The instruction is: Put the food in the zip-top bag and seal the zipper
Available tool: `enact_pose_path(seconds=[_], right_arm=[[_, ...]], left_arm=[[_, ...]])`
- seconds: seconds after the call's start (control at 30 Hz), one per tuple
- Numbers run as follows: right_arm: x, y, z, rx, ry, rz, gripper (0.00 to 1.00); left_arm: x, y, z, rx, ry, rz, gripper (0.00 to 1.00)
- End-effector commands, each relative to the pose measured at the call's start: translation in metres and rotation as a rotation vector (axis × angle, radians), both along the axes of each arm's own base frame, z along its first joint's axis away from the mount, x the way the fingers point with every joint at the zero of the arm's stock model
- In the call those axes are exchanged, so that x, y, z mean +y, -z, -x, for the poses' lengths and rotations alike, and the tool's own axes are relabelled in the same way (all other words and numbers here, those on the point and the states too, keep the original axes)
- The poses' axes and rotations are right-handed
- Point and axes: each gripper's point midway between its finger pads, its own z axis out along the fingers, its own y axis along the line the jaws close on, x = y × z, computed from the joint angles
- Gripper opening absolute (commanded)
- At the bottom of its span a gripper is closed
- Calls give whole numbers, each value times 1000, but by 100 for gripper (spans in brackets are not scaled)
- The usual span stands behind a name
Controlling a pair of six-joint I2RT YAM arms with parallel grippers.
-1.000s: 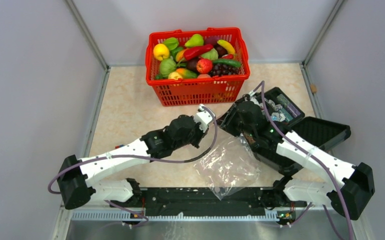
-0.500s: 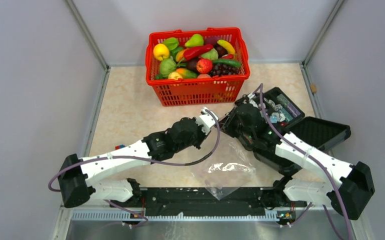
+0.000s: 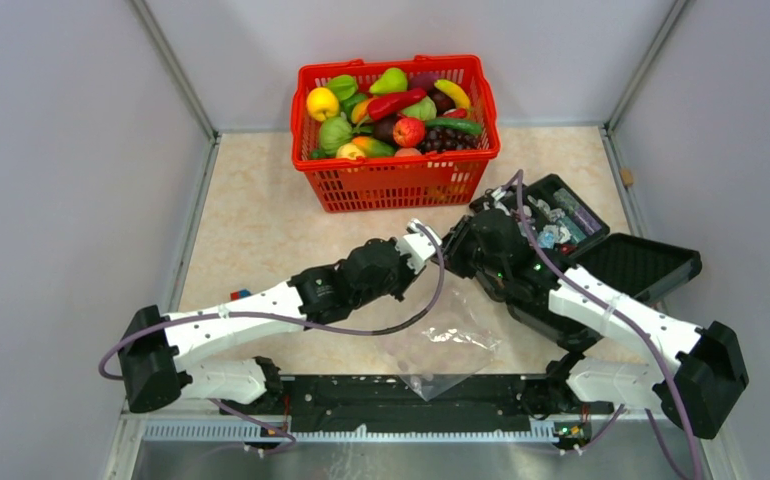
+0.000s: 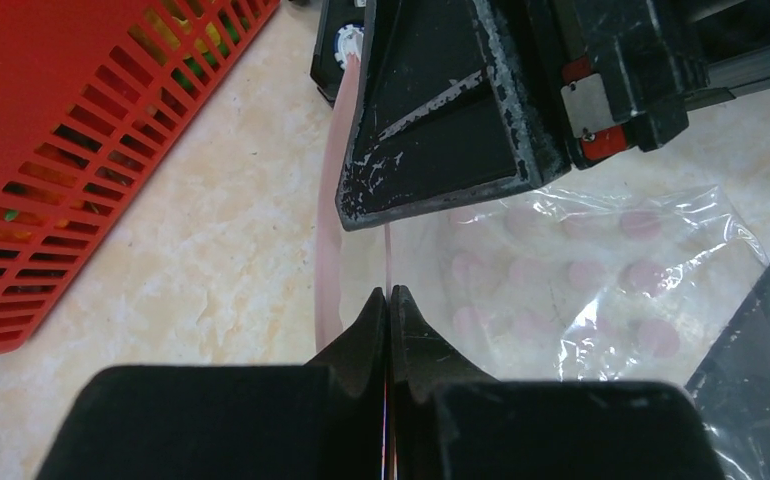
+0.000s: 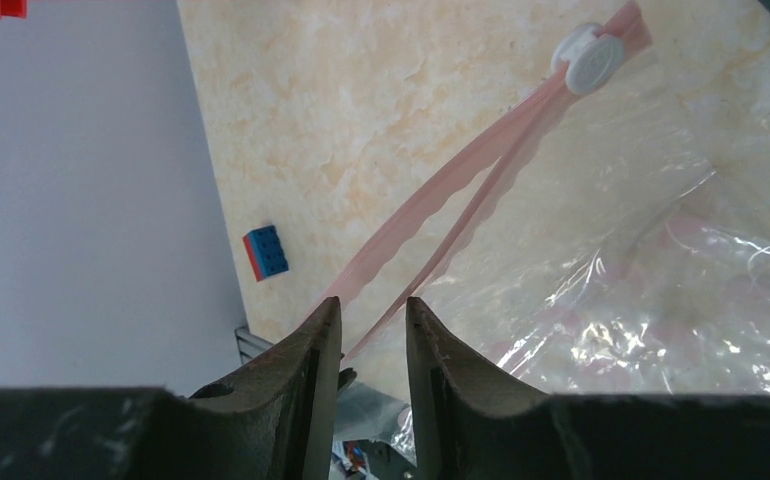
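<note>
Top external view: the zip-top bag (image 3: 441, 345) was recorded on the table (image 3: 261, 220) between the two arms, with its near corner reaching the black base rail (image 3: 361, 392) and its mouth edge drawn up towards the two grippers, which were met close together just in front of the red basket (image 3: 401, 185). The food (image 3: 391, 105) was seen heaped inside that basket, well apart from the bag. An open black case (image 3: 651, 265) was noted to the right, partly under the right arm. In the left wrist view, the left gripper (image 4: 388, 300) was found clenched tight, its fingertips pressed together on the zipper (image 4: 328, 230), with the pink-dotted film of the bag spread out to the right of the fingers. In the right wrist view, the right gripper (image 5: 373, 305) was found with its jaws standing a little apart; the two pink strips of the zipper were seen parted, one running to the inner face of one finger and the other into the gap, and no pinch on either was observed. A white slider (image 5: 591, 60) was seen at the far end of the strips. A small blue-and-red block (image 5: 265, 252) was noted beside the wall.
</note>
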Motion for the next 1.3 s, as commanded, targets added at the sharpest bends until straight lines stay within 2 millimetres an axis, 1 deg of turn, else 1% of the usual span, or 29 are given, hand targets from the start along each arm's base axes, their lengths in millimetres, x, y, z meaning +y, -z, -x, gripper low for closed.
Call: enact_pose_path(seconds=[0.0, 0.13, 0.23, 0.33, 0.37, 0.43, 0.53, 0.7, 0.8, 0.87, 0.9, 1.07, 1.17, 1.27], right_arm=[[13, -8, 6, 7, -44, -61, 29], [12, -3, 11, 24, -55, -59, 22], [13, 7, 16, 54, -66, -71, 26], [17, 14, 17, 73, -75, -83, 26], [19, 16, 18, 78, -80, -88, 26], [21, 16, 17, 81, -76, -98, 26], [17, 10, 13, 57, -49, -106, 26], [13, -1, 11, 35, -26, -125, 39], [13, 2, 11, 49, -26, -113, 39], [14, 10, 13, 74, -31, -107, 38], [15, 12, 15, 81, -37, -111, 36], [18, 17, 18, 96, -55, -118, 28], [16, 22, 18, 107, -48, -107, 28], [15, 28, 19, 117, -42, -97, 25]], left_arm=[[-3, -9, -7, -60, -35, 36, 0], [3, -9, -16, -96, -101, 29, 0], [2, -15, -16, -131, -95, 55, 0], [-3, -20, -11, -176, -53, 89, 0], [-3, -19, -10, -181, -43, 83, 0], [-6, -17, -7, -186, -13, 67, 0], [-6, -10, -2, -186, 21, 45, 0], [-5, 0, 9, -196, 90, 37, 0], [-3, 1, 10, -198, 92, 39, 0], [-4, 1, 10, -208, 102, 33, 0], [-4, 1, 10, -215, 104, 30, 0], [-4, -4, 6, -250, 92, 28, 0], [-5, -7, 5, -274, 99, 36, 0], [-4, -11, 4, -288, 92, 46, 0]])
